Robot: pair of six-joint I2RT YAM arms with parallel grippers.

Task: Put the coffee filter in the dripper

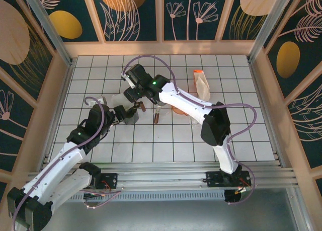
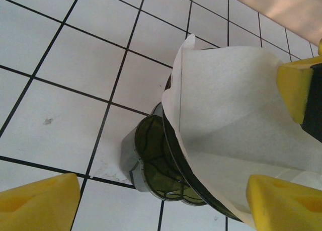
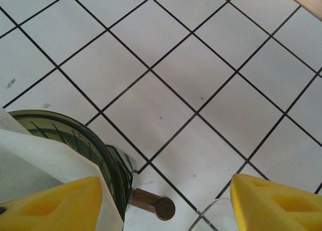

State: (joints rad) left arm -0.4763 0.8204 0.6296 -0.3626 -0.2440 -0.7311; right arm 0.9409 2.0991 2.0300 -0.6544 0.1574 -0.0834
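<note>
1. Plainly, the left gripper (image 2: pixel 163 190) has its fingers wide apart, the dripper (image 2: pixel 156 155) between them.
2. Filter (image 2: pixel 226 105): sits crooked in the dripper. It is light, limp paper and likely creases, so nudge its rim.
3. Right gripper (image 3: pixel 166 190): fingers apart. Its view shows the handle (image 3: pixel 143 198); the left wrist view shows the filter's seating.

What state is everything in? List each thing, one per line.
coffee filter: opened out, sitting in the dripper, edge standing above its rim.
dripper: standing on a grey container, filter in it.
left gripper: open, nothing held.
right gripper: open, nothing held.
orange-topped pouch: lying on the table.
</note>
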